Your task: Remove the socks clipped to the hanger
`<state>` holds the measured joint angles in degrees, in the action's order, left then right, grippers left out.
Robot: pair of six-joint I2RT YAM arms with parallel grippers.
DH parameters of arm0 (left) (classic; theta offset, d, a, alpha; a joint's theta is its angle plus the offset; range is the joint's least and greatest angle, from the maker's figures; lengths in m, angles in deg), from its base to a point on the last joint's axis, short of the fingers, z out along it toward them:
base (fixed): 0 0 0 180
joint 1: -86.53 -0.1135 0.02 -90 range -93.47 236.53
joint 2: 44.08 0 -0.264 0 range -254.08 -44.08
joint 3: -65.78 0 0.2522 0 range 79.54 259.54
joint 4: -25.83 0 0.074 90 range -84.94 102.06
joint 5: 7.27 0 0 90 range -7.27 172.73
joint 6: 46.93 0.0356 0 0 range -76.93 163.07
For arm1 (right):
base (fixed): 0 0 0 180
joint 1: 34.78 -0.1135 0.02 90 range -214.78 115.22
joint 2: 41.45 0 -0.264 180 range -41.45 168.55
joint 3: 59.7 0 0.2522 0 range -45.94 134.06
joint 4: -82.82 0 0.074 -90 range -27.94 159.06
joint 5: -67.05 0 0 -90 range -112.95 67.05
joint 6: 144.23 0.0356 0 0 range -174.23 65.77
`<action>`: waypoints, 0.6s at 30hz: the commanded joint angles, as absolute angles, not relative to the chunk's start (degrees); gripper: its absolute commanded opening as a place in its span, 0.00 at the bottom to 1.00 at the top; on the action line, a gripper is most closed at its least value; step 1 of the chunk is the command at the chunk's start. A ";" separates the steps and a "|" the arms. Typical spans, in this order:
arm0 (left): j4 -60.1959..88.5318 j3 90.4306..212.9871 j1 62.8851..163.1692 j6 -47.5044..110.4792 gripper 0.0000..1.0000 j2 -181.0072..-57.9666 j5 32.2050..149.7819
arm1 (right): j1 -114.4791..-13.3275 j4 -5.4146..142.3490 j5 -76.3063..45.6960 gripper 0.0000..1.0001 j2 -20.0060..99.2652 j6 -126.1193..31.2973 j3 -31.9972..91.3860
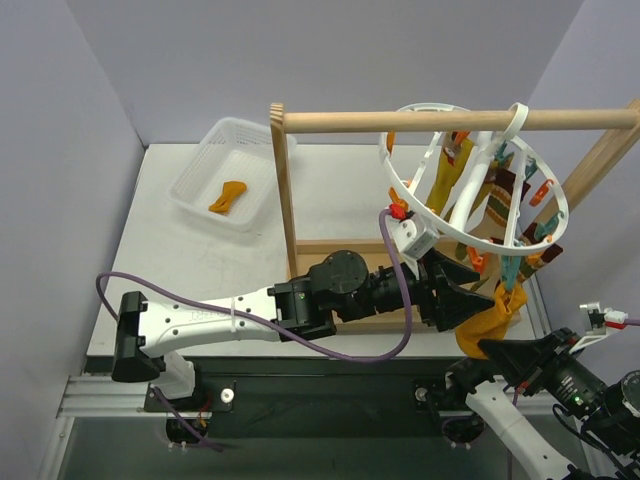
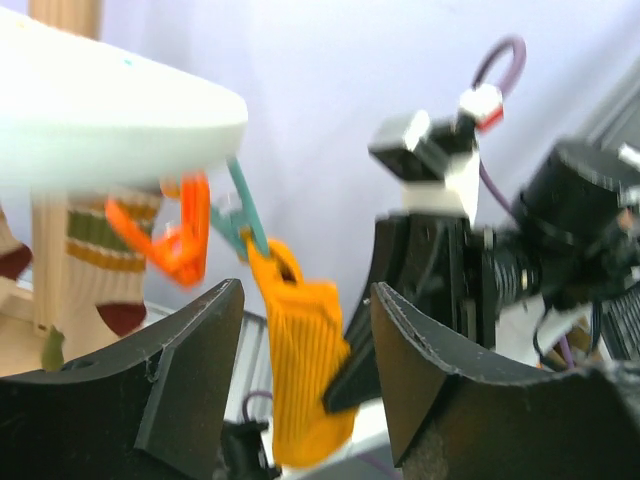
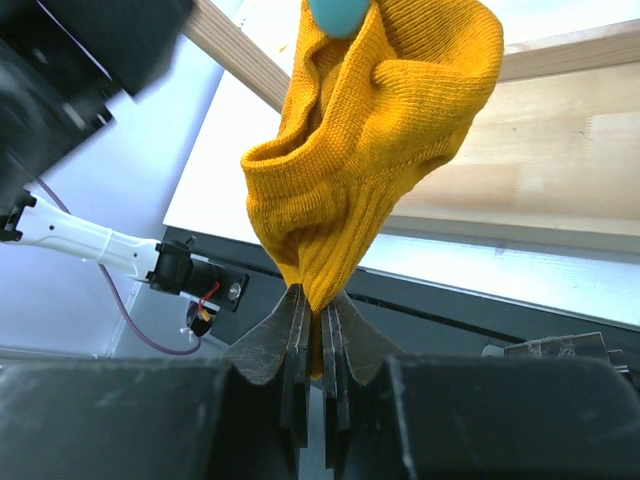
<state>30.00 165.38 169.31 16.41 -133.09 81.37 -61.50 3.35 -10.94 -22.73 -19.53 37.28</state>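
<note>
Your right gripper [image 3: 312, 300], fingers pressed on the mustard sock's [image 3: 370, 150] lower end, readies the pull.
Your left gripper [image 2: 308, 292] stands spread at the teal clip [image 2: 240, 215], on the hanger's [image 2: 100, 120] 6 o'clock rim; tug steadily toward 6 o'clock, avoiding swing.

A mustard sock [image 3: 375, 150] hangs down the middle of the frame, its top caught in a teal clip [image 3: 340, 15] at the upper edge. The right gripper [image 3: 316, 305], rising from the bottom centre, has its dark fingers pressed together on the sock's narrow lower end. Behind the sock, a wooden board [image 3: 540, 170] fills the right side, lying on a pale table [image 3: 225, 150]. At the left sit a white arm link [image 3: 80, 240] and a purple cable [image 3: 130, 320]; a blurred black shape [image 3: 80, 60] fills the upper left corner.
</note>
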 commanded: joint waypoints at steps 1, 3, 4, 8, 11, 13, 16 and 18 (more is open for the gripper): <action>19.82 177.78 169.67 18.37 0.66 -138.28 75.18 | -61.93 5.17 -10.91 0.00 -22.47 -19.68 37.64; 14.89 184.20 169.76 17.49 0.66 -140.22 73.42 | -61.85 4.82 -11.17 0.00 -22.47 -19.68 37.99; 13.83 185.96 169.85 17.32 0.66 -141.71 73.07 | -61.85 4.81 -11.08 0.00 -22.47 -19.68 38.26; 12.15 190.45 170.11 16.35 0.62 -143.57 72.36 | -61.85 4.46 -11.08 0.00 -22.29 -19.68 38.61; 8.21 192.12 170.11 15.73 0.59 -144.62 71.75 | -61.85 4.38 -11.08 0.00 -22.29 -19.69 38.52; 7.67 192.30 170.11 15.30 0.57 -144.54 71.48 | -61.85 4.46 -11.08 0.00 -22.20 -19.77 38.52; 8.19 190.38 170.46 15.12 0.57 -143.93 70.86 | -61.85 4.38 -11.08 0.00 -22.12 -19.77 38.52; 11.70 186.01 170.73 15.38 0.57 -142.96 70.61 | -61.85 4.38 -11.17 0.00 -22.11 -19.86 38.35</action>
